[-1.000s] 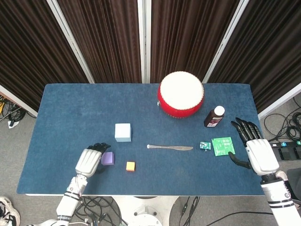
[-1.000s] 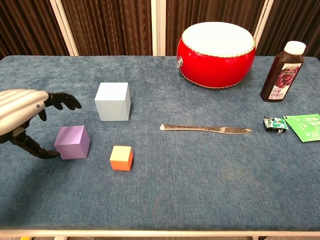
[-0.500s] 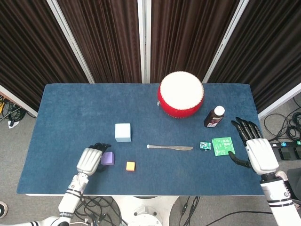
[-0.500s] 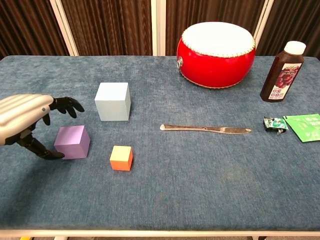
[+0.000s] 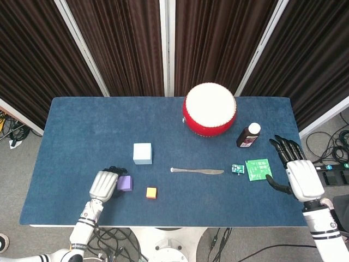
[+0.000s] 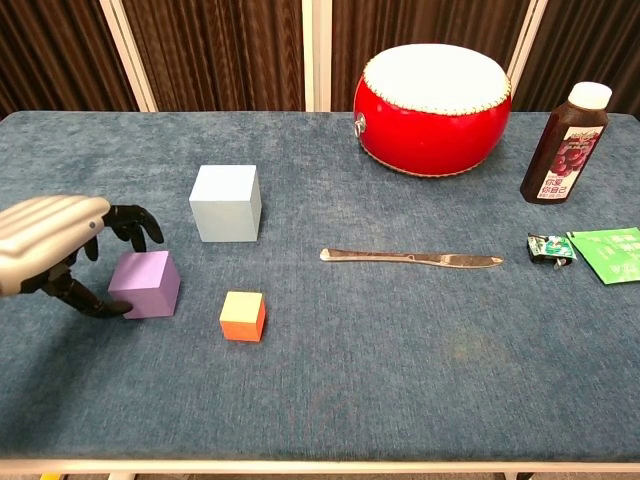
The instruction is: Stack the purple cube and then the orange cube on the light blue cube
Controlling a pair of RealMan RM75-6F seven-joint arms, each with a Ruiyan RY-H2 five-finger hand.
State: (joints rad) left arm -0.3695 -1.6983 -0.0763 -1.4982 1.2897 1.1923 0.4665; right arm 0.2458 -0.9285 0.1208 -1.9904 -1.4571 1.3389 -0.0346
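Tabletop (image 6: 420, 380): blue cloth; everything I need stands on its left half.
Light blue cube (image 6: 226, 203): the base, standing just beyond the purple one, nothing on it yet.
My left hand (image 6: 50, 248): fingers curled behind the purple cube's far side, thumb at its near left edge; contact looks partial, not a firm grip yet.
My right hand (image 5: 297, 173): far right, fingers spread, holding nothing.
Purple cube (image 6: 145, 284): on the tabletop, between my fingers and thumb. I should press squarely on opposite faces, lift straight, then set it centred.
Orange cube (image 6: 243, 316): just right of it; I must not nudge it.
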